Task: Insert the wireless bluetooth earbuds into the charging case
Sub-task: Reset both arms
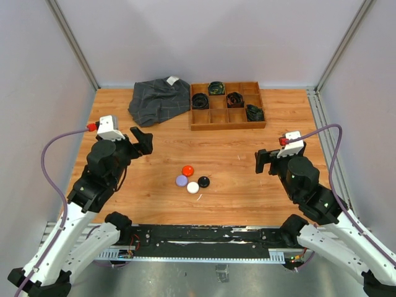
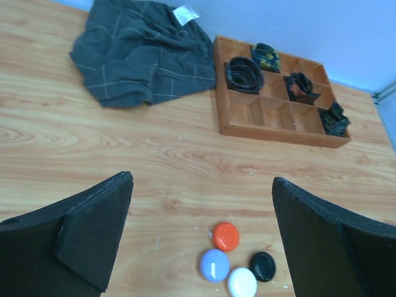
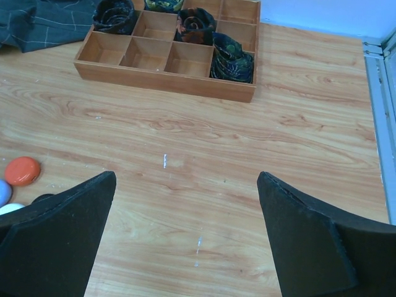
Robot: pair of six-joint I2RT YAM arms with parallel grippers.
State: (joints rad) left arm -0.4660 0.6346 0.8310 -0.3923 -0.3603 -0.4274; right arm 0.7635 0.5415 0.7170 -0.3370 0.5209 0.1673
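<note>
We see left gripper point(image 1: 142, 140) with jaws wide apart, holding nothing; right gripper point(image 1: 265, 161) likewise. Four round cases point(image 1: 193, 187) bunched mid-table between arms, all closed, contents hidden: orange case point(image 1: 187, 170) far, purple case point(image 1: 181, 180) left, black case point(image 1: 203, 182) right. Earbuds too small for us to make out. Wooden tray point(image 1: 228, 126) far, right of centre, holds four rolled-up cloths point(image 1: 200, 100), one per compartment. Dark cloth point(image 1: 158, 102) just beside tray, on its left.
</note>
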